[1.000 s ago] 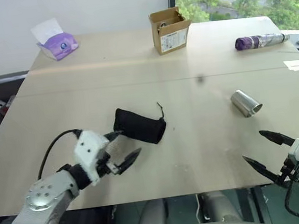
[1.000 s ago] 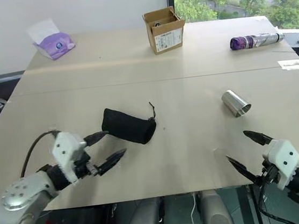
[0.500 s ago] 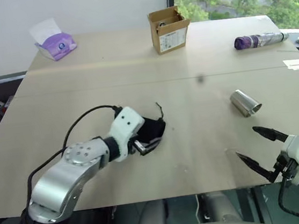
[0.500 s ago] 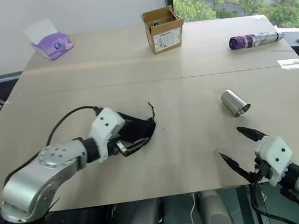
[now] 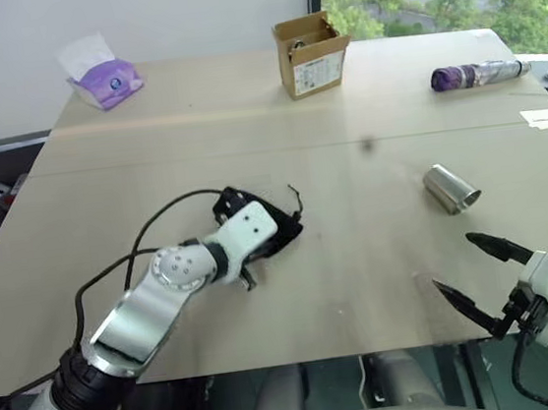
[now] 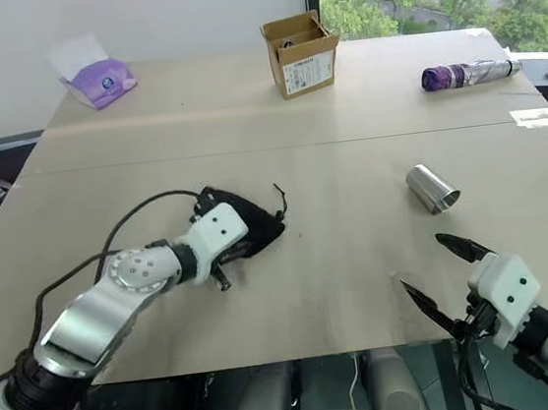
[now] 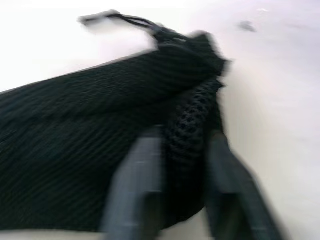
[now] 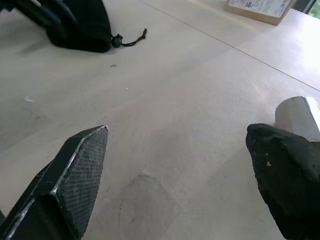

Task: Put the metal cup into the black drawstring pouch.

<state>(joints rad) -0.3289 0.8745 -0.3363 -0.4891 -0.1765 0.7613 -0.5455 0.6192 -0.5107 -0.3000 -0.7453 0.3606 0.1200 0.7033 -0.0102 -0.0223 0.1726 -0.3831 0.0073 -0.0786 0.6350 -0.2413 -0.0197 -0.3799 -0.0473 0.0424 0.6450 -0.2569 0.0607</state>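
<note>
Your cardboard box (image 5: 313, 54) at the far side of the bench (image 5: 362, 284) is wearing a white label, its print too small to read; the tissue pack (image 5: 104, 81) is sitting at the far left corner. The metal cup (image 5: 449, 189) is lying on its side to your right, a short shiny cylinder, long axis running diagonally, open end facing the near right edge. The black drawstring pouch (image 6: 246, 220) is lying left of centre, soft and matte, cord end (image 8: 131, 42) pointing right. Your left tool (image 7: 182, 170) is pinching a fold of the pouch's fabric between closed fingers; your right tool (image 5: 472, 271) is hovering with fingers spread wide, gripping nothing, near the cup.
</note>
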